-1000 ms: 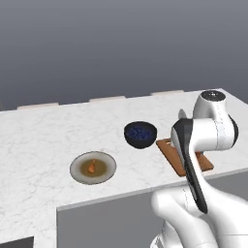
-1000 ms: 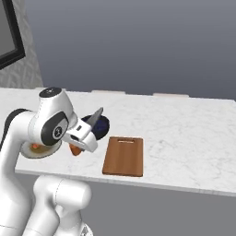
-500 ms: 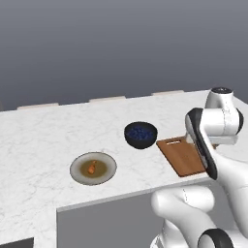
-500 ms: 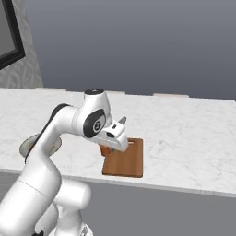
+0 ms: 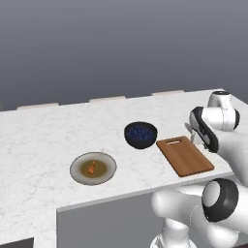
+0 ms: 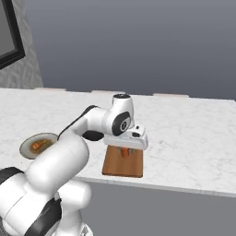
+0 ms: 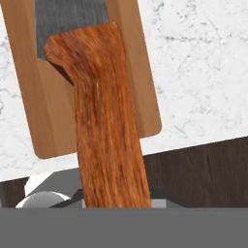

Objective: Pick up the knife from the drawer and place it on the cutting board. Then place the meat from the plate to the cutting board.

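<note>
Gripper [image 6: 125, 152] clamping the knife [image 7: 104, 121] by its orange-brown handle, hanging over the cutting board [image 7: 46, 109] — a light, rigid tool, probably slick on the wood grain, so the mid-handle is suiting the grasp; long axis running lengthwise along the board, grey blade leading away from the gripper

I see even, soft rendered light, faint shadows under the bowl [image 5: 141, 134], no glare; my hand view looks slightly blurred

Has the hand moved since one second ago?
Yes. The hand, holding the orange-handled knife, moved right from the dark berry bowl to above the reddish-brown wooden cutting board.
</note>
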Robot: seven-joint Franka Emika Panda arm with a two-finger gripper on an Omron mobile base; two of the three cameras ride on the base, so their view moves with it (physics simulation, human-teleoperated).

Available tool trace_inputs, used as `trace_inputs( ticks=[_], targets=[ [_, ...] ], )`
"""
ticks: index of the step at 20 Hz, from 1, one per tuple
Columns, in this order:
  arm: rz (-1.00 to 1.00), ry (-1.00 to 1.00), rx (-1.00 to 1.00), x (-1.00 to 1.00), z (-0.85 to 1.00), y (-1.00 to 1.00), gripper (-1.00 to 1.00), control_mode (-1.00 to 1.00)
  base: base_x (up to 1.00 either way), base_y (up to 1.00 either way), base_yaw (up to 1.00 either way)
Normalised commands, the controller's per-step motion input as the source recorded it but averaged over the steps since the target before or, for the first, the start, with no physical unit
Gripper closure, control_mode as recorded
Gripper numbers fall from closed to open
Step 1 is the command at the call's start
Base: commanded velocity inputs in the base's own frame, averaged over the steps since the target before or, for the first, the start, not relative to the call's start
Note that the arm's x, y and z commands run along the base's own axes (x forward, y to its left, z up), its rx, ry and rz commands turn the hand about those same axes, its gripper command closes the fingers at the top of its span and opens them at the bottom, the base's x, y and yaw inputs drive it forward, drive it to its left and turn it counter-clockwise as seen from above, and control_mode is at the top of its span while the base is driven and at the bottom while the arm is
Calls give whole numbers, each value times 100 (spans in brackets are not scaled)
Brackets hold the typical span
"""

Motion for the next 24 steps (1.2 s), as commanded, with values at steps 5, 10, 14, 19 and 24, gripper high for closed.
trace_inputs(
  ticks=[5,10,14,19,24],
  targets=[
    [4,-1,-1,63,-44,31,100,-100,0,0,0],
    [0,0,0,45,-63,24,100,-100,0,0,0],
    [0,0,0,4,-46,-2,100,-100,0,0,0],
    [0,0,0,-12,-29,-25,100,-100,0,0,0],
    [0,-4,0,4,-10,0,-100,-100,0,0,0]
  ],
)
